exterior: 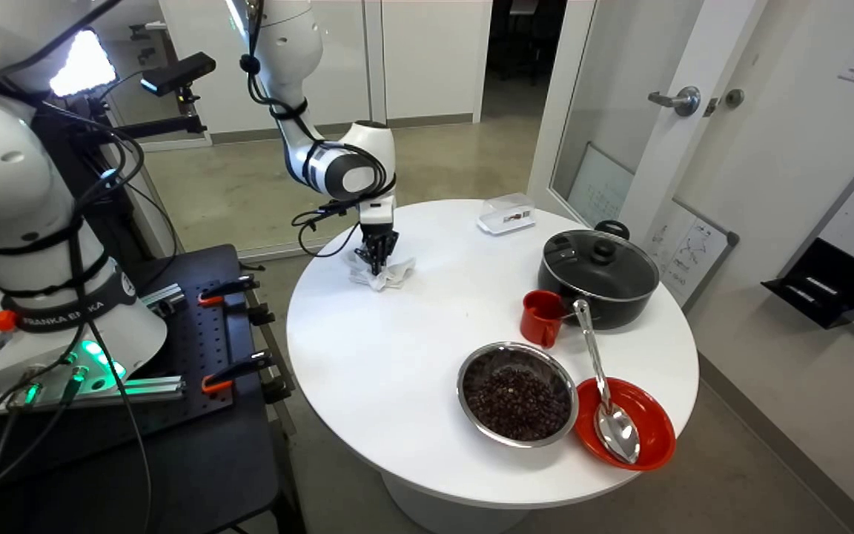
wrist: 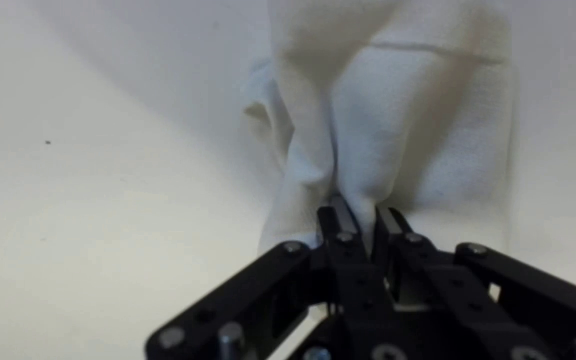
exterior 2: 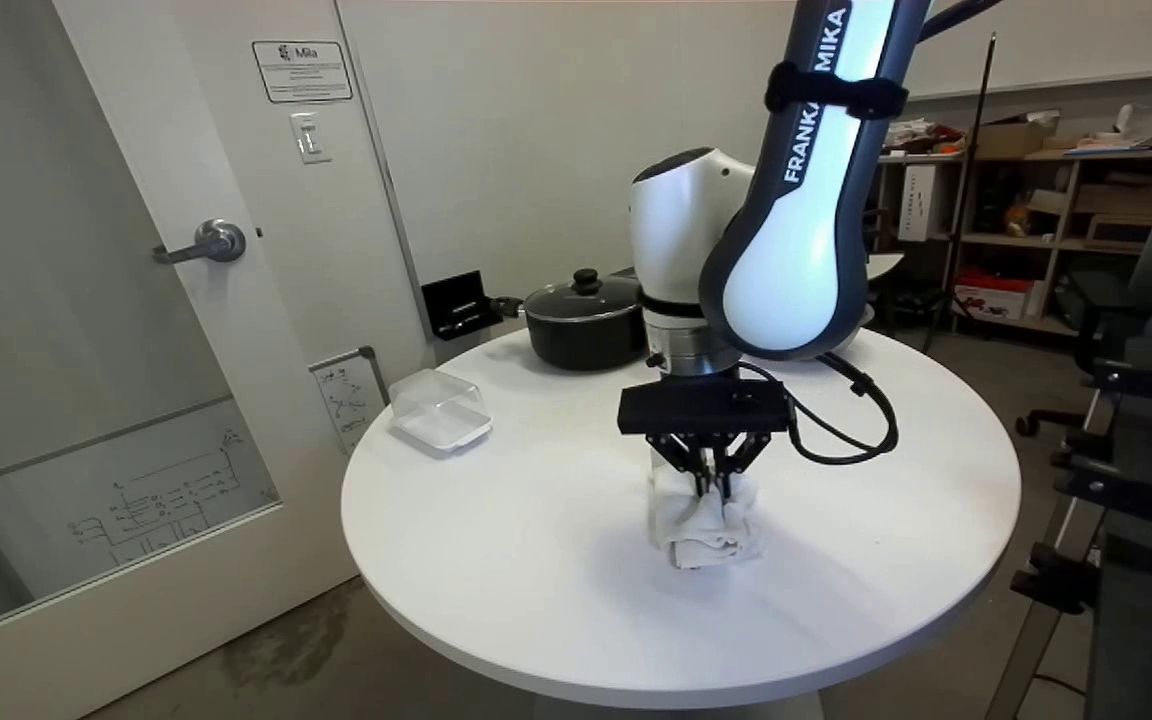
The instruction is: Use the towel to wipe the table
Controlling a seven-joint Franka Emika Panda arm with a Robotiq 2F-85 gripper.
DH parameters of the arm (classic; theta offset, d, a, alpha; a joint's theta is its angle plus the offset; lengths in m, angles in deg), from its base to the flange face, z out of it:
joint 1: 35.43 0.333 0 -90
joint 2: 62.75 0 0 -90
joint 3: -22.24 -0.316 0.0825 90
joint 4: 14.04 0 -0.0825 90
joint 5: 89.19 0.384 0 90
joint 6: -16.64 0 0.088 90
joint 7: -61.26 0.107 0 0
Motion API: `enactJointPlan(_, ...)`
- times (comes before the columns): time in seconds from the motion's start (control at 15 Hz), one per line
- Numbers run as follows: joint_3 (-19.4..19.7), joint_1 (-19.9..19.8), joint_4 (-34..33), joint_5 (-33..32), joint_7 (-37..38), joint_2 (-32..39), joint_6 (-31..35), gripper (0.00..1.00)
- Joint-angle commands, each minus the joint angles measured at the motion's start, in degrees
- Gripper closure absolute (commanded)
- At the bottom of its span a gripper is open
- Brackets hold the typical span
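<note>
- Plainly, the towel (exterior: 397, 273) is lying toward the left in an exterior view, resting on the white round table (exterior: 390, 378) near its edge.
- It is looking off-white and creased; in the wrist view it is standing in bunched folds just ahead of the gripper (wrist: 363, 215) and lying flatter on the right, with a thin dark line crossing it near the top.
- The gripper is pointing down over the towel, its fingers (wrist: 350, 250) standing almost together; a fold of the towel is filling the slim gap, so they are pinching it.
- Whether the fingers are also touching the table, the towel is hiding.
- Farther right, a clear box (exterior: 505, 219) is sitting near the table's far edge, well apart from the towel.
- Nearer the front, a steel bowl (exterior: 517, 359) is standing upright, holding dark bits (exterior: 520, 404).
- Next, a red cup (exterior: 534, 322) is standing just beside the pot (exterior: 616, 311), which is wearing its lid (exterior: 583, 271).
- At the far right, a spoon (exterior: 617, 430) is resting in a red dish (exterior: 653, 430), its handle slanting toward the pot.
</note>
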Motion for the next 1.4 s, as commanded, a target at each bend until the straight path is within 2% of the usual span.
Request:
enactJointPlan(0.0,1.79,1.01,-2.9,2.06,-0.48,4.11,10.41,0.97)
enactJointPlan(0.13,4.31,2.9,-4.12,2.97,-1.01,5.97,12.96,0.97)
enactJointPlan(0.27,10.1,8.1,-5.5,3.98,1.1,7.73,10.09,0.97)
enactJointPlan(0.33,13.87,11.73,-5.98,4.58,3.05,7.67,4.19,0.97)
enactJointPlan(0.4,15.92,13.61,-6.08,4.35,4.36,8.07,2.24,0.97)
enactJointPlan(0.53,18.98,16.69,-6.57,2.71,8.14,8.22,-4.74,0.97)
enactJointPlan(0.67,20.12,18.2,-7.53,0.71,11.6,8.25,-12.37,0.97)
enactJointPlan(0.87,19.77,18.06,-9.84,-2.87,16.84,8.52,-23.45,0.97)
enactJointPlan(1.2,15.77,12.71,-15.27,-7.83,22.96,9.79,-42.82,0.97)
enactJointPlan(1.33,11.8,7.85,-15.6,-7.8,20.55,8.94,-42.49,0.97)
